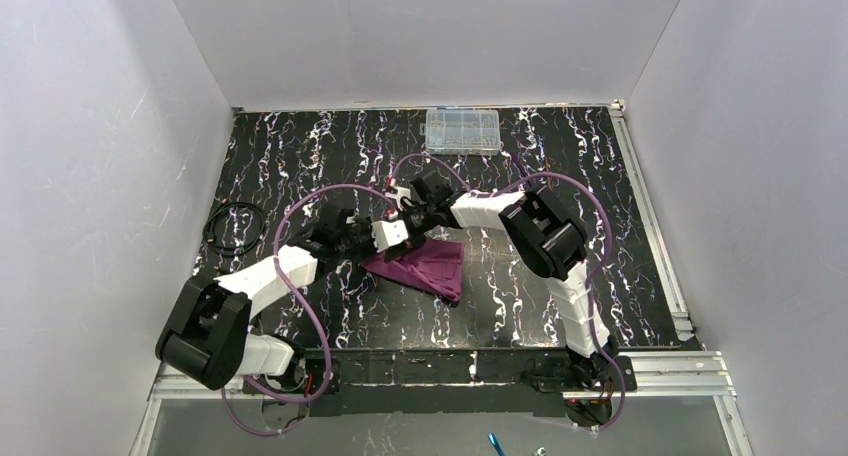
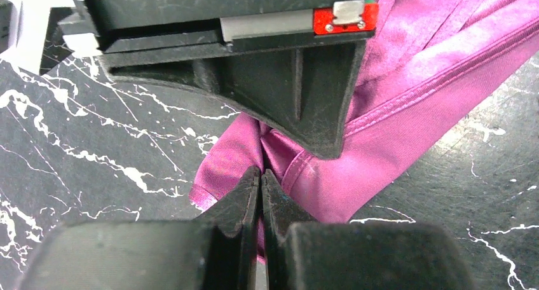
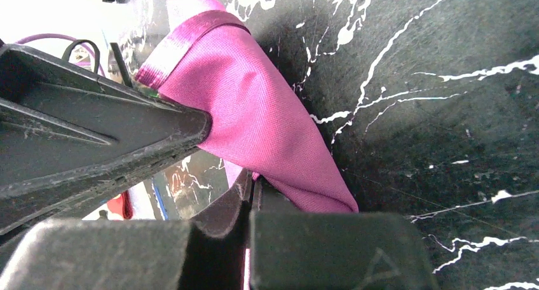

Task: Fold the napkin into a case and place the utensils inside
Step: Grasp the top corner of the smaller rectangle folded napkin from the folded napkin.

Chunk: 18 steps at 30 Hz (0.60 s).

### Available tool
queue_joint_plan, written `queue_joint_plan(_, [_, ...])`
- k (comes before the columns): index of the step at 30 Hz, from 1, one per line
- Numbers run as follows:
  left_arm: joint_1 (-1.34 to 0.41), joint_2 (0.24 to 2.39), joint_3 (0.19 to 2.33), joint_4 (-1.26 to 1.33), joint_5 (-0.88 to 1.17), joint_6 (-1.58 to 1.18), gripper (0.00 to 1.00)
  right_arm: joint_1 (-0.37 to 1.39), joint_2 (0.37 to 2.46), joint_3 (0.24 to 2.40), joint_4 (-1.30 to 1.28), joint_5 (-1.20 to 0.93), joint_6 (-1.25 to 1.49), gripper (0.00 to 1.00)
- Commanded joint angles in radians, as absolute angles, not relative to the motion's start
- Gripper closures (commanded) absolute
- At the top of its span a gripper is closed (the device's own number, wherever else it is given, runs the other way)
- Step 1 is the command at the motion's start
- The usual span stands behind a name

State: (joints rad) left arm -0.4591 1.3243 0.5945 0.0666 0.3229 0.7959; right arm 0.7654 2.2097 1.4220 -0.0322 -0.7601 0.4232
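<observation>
Pinching the napkin at the centre of the table — left gripper clamped on a bunched corner, right gripper clamped on a fold; I'd move both together, hem taut — no dragging.

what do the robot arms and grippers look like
The left arm and right arm have white links with bulky black joints. Thin purple cables loop along them. The left gripper and right gripper have black tapered fingers.

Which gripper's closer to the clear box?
Right. The right gripper, shut on the napkin, sits near-left of the box; the left gripper, also pinching the napkin, is farther toward the bases.
</observation>
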Motion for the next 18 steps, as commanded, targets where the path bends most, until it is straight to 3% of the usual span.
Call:
queue_joint_plan(1, [-0.456, 1.291, 0.563, 0.045, 0.358, 0.844, 1.00, 0.758, 2.220, 1.469, -0.055, -0.744, 0.454, 0.99])
queue_joint_plan(18, [-0.465, 1.319, 0.601, 0.058, 0.369, 0.845, 1.00, 0.764, 2.325, 1.539, -0.049, -0.789, 0.507, 0.99])
